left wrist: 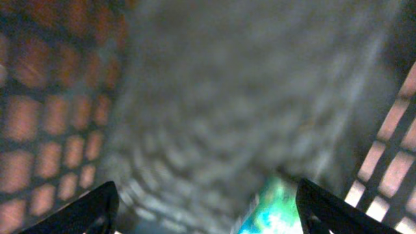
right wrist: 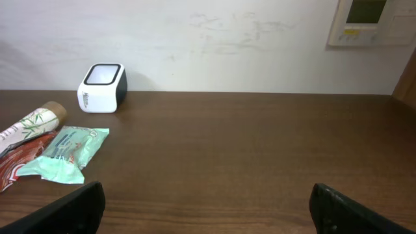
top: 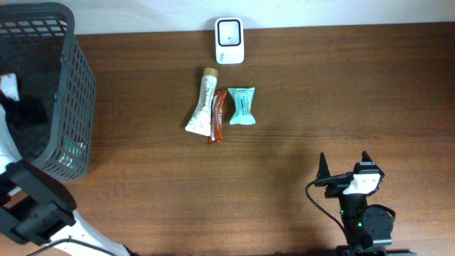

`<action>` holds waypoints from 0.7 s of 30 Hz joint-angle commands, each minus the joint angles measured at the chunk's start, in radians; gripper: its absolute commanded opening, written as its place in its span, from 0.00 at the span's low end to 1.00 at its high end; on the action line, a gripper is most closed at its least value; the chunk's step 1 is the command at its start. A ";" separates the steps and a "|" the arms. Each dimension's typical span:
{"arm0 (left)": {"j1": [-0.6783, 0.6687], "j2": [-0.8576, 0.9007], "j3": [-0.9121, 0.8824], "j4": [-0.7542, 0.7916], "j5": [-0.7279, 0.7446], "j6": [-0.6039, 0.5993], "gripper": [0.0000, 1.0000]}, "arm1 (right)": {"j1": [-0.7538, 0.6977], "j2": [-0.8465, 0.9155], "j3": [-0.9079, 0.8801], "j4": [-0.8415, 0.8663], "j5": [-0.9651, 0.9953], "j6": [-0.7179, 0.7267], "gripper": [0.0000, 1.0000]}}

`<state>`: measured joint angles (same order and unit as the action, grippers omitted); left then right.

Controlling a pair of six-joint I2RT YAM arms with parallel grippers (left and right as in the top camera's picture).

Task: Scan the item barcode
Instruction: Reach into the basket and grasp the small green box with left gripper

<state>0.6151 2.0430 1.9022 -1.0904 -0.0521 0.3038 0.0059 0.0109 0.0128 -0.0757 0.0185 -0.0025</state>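
My overhead view looks straight down from well above the table (top: 320,107), taking in the basket (top: 78,85) at the left edge and the scanner (top: 229,40) with the cluster of packets (top: 219,114) just below it, mid-table. The left wrist view sits inside that basket, facing its mesh so closely that I get mostly blur, and the basket with what lies in it is all it shares with overhead. The right wrist view rides low over the near right of the table, faces level across it toward the wall (right wrist: 227,45), and shares the scanner and packets, at its left, with overhead.
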 commanded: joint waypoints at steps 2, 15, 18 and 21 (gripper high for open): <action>0.017 -0.008 -0.161 -0.022 0.044 0.161 0.84 | -0.005 -0.007 -0.007 -0.004 0.012 0.003 0.98; 0.017 0.009 -0.305 -0.015 0.108 0.266 0.60 | -0.006 -0.007 -0.007 -0.004 0.012 0.003 0.99; 0.017 0.011 -0.360 -0.009 0.151 0.266 0.57 | -0.006 -0.007 -0.007 -0.004 0.012 0.003 0.99; 0.017 0.011 -0.454 0.042 0.206 0.266 0.49 | -0.006 -0.007 -0.007 -0.004 0.012 0.003 0.99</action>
<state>0.6296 2.0422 1.5303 -1.0790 0.0856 0.5575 0.0059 0.0109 0.0128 -0.0757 0.0181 -0.0029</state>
